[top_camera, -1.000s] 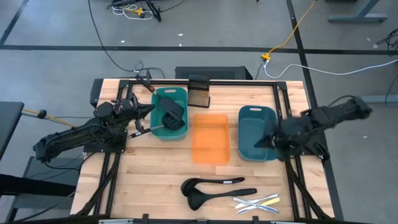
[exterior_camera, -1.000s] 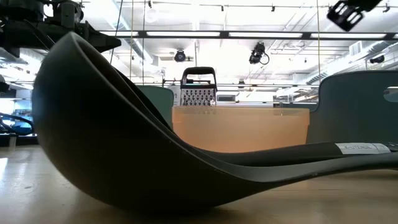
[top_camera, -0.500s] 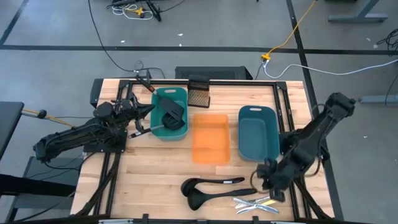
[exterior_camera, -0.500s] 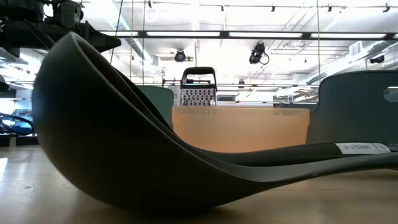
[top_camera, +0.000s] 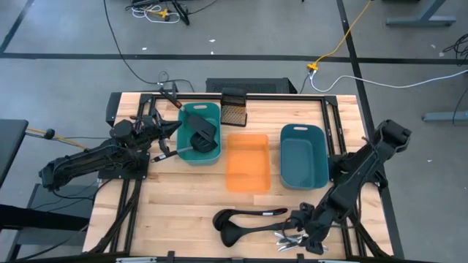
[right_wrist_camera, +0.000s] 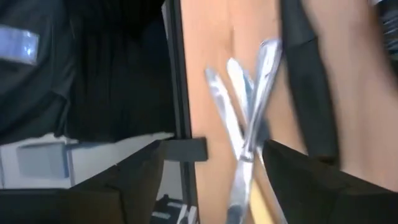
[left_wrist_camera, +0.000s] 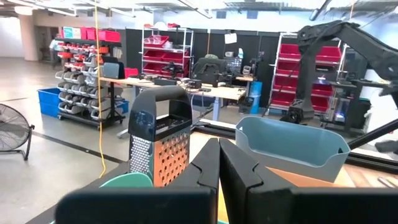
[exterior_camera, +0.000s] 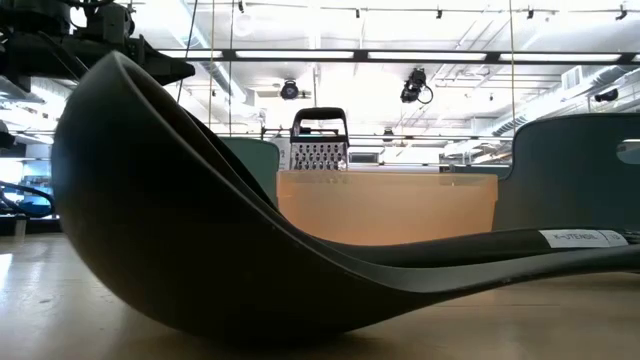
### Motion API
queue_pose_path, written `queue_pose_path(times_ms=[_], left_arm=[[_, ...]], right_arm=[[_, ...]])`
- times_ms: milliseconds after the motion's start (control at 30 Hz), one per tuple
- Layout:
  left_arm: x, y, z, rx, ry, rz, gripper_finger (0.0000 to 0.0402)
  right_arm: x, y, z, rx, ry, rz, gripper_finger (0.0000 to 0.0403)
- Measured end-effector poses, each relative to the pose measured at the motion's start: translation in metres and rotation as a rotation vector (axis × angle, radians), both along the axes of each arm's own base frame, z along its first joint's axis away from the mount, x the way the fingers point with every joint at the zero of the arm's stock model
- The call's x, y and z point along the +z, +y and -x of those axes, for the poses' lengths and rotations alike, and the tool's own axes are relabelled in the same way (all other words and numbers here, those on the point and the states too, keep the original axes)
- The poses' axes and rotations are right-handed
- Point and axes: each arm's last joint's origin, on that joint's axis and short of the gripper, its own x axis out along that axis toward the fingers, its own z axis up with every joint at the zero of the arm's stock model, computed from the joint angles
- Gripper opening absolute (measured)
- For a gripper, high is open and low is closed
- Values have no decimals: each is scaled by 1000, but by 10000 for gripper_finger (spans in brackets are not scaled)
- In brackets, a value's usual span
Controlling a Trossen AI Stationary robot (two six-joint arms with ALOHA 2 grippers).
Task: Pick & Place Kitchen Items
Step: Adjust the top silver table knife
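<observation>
Right claw (top_camera: 307, 237): spread open over the cutlery (top_camera: 295, 238) near the counter's front edge.
Risk: crossed pieces could slip or scatter.
Left claw (left_wrist_camera: 219, 177): closed, empty.

Ladle (exterior_camera: 200, 230) handle: carried a small pale label near its far end in the low view; the print was too small to read
Grater (left_wrist_camera: 160, 144): no readable marking in the left wrist view
Room shelving: red bins without legible signs
Elsewhere: no text, brand or number could be read
</observation>
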Motion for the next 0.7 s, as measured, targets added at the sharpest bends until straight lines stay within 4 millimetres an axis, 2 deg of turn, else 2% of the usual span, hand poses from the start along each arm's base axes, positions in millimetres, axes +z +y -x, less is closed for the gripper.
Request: queue_pose_path(times_ms=[200,300,700], left_arm=[[0,0,0,16,1,1,7],[0,1,0,20,4,-5,7],[-1,1,0,31,17,0,7]], right_arm=[[-29,22,9,23,149,-3,278],[-39,32,10,19,154,-10,271],[-64,34,7,-120,150,103,251]])
